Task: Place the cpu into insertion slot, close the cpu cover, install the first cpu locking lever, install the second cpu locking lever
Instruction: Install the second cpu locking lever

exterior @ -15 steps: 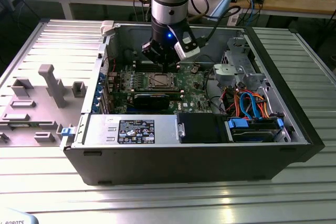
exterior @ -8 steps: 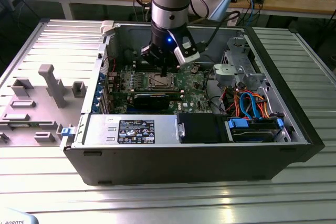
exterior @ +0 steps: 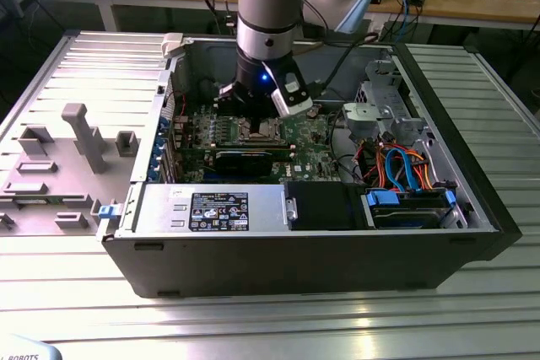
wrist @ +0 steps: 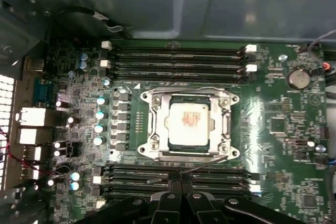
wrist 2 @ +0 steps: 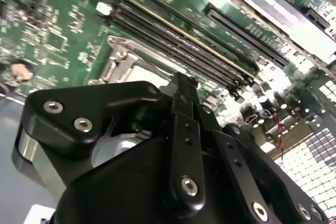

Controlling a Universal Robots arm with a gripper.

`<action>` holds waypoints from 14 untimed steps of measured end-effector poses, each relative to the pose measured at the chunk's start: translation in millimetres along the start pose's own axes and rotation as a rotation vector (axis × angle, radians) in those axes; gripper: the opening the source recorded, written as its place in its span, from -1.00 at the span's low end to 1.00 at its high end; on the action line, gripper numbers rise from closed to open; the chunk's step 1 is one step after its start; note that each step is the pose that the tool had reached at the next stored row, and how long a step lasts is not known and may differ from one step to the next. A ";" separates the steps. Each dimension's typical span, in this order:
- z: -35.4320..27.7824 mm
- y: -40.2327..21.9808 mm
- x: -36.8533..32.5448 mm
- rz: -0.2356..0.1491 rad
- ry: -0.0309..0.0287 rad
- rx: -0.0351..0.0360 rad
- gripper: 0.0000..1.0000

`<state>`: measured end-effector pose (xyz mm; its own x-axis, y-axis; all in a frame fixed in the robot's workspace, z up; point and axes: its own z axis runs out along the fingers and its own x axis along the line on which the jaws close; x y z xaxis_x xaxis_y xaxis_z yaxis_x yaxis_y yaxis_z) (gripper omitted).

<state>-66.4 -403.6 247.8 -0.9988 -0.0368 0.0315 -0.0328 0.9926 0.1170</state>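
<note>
The small flat square cpu (wrist: 188, 120) with its silver-grey metal top sits in the insertion slot (wrist: 152, 124), the square socket with a shiny metal rim on the green circuit board (wrist: 283, 129). The thin silver cpu cover (wrist: 227, 124), a frame plate with a square window, appears to lie shut over the chip, its top showing through the window. A thin wire lever (wrist: 207, 163) runs along the socket edge nearest the gripper (wrist: 178, 182).

From where I stand, the black gripper (exterior: 261, 115) hangs low inside the open grey computer case (exterior: 321, 250), just over the socket. In both wrist views its 2 fingers (wrist 2: 184, 103) look pressed together at the tips, with nothing held between them, and those tips sit right beside that wire lever.

So the work seems to be at a locking lever. To do it well, I reckon the tips should bear squarely on the wire, pushing down and sideways under its catch, staying clear of the long black memory slots (wrist: 178, 59) alongside.
</note>
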 end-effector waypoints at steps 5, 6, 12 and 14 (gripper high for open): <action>10.8 -1.6 6.4 -0.033 0.0045 0.0010 -0.79; 12.7 -1.9 7.3 -0.041 0.0054 0.0012 -0.79; 20.4 -6.7 10.7 -0.054 0.0072 -0.0100 -0.79; 21.7 -8.3 12.1 -0.054 0.0074 -0.0164 -0.79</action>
<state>-79.0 -409.8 225.6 -0.9953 -0.0915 0.0320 -0.0864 0.9871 0.1349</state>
